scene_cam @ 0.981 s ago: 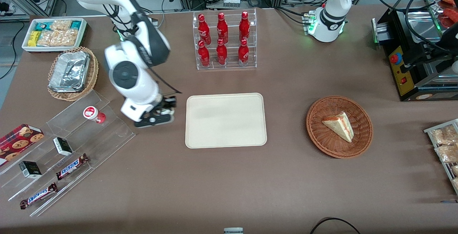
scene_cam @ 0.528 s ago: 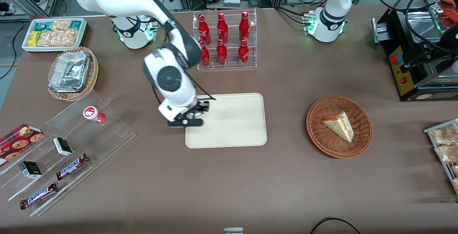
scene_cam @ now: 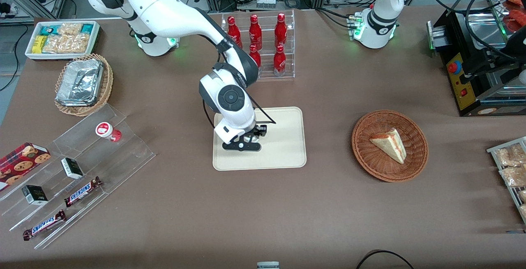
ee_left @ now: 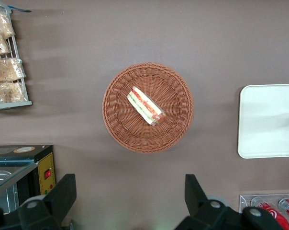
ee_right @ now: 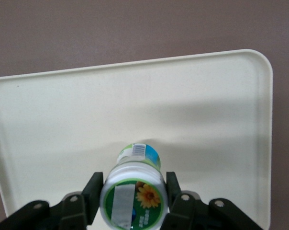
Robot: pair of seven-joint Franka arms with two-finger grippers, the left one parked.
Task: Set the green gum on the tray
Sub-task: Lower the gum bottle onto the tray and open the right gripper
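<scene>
The gripper (scene_cam: 245, 142) hangs over the tray (scene_cam: 283, 154), above the part of it toward the working arm's end of the surface. Its jaws are clamped on the gum (ee_right: 133, 191), one finger (ee_right: 93, 190) at each side just under the lid. The gum is held upright above the tray; whether its base touches the tray cannot be told. In the wrist view bare tray (ee_right: 206, 105) shows all round the gum, out to the raised rim and rounded corners.

The gum's lid carries a sunflower picture and a grey strip; its label shows a barcode; no words are legible. Toward the working arm's end from the tray, two bars (scene_cam: 83, 191) on a clear stand read SNICKERS.

The surface (scene_cam: 263, 203) is a brown table top, open nearer the front camera than the tray. Toward the parked arm's end from the tray sits a wicker basket (scene_cam: 415, 166).
</scene>
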